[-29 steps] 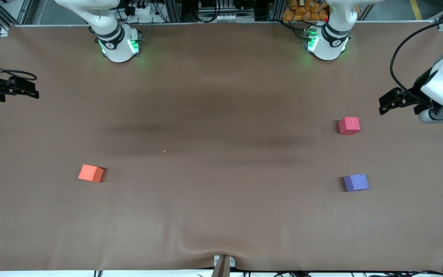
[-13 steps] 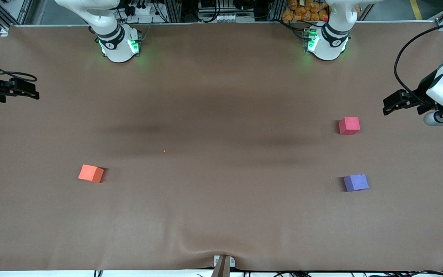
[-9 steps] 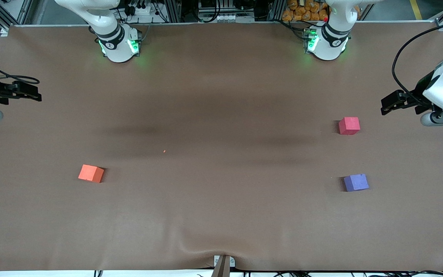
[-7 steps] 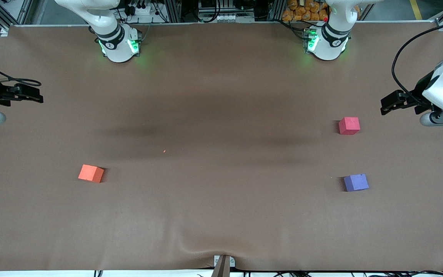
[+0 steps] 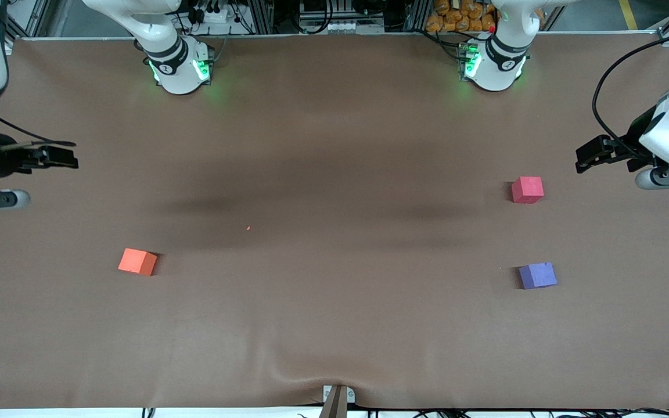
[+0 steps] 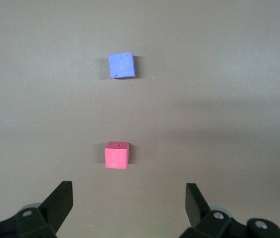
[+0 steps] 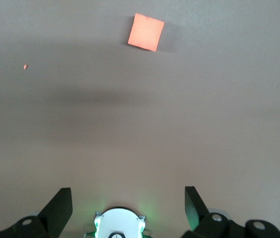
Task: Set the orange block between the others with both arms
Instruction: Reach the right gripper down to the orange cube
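Brown table cover (image 5: 334, 325) carries two arms cut off at the frame edges, left gripper (image 5: 583, 157) at three o'clock and right gripper (image 5: 67, 157) at nine, both empty with fingers wide, and the matte orange block (image 5: 137, 262) at eight o'clock, well apart from the red-pink cube (image 5: 527, 190) and purple cube (image 5: 538, 275).

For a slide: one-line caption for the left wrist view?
Open left hand above the brown table, red-pink cube and purple cube ahead.

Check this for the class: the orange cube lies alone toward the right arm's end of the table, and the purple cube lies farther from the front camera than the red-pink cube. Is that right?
One detail is wrong. In the front view the purple cube lies nearer to the front camera than the red-pink cube, not farther. The orange cube does lie alone toward the right arm's end of the table.
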Controlling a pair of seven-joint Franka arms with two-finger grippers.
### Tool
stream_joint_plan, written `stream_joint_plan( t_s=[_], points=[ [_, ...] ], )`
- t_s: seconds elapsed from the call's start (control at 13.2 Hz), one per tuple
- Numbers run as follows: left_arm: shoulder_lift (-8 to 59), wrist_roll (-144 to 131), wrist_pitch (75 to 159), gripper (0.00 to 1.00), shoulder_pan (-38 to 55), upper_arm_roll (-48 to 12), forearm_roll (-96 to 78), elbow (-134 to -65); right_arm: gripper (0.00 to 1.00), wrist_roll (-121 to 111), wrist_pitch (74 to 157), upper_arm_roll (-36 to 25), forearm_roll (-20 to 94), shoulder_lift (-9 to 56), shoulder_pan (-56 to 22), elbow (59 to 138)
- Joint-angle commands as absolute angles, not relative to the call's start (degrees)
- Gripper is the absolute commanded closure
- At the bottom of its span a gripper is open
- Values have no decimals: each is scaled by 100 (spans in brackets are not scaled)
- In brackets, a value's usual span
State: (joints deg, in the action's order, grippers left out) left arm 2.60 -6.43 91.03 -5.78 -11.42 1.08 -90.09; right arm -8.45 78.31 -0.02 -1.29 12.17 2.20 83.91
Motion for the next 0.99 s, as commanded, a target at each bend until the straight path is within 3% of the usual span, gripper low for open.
stream_joint_plan(
  t_s=[0.0, 0.38, 0.91],
  points=[
    [176, -554, 8835, 0, -606, -1187, 176, -9009, 0, -879, 7980, -26, 78, 1353, 150, 8341],
    [184, -562, 8815, 0, -606, -1187, 185, -8982, 0, -879, 8287, -35, 325, 1669, 211, 8341],
    [246, -554, 8815, 0, -633, -1178, 176, -9000, 0, -835, 9525, -44, 325, 2556, 333, 8367]
  ],
)
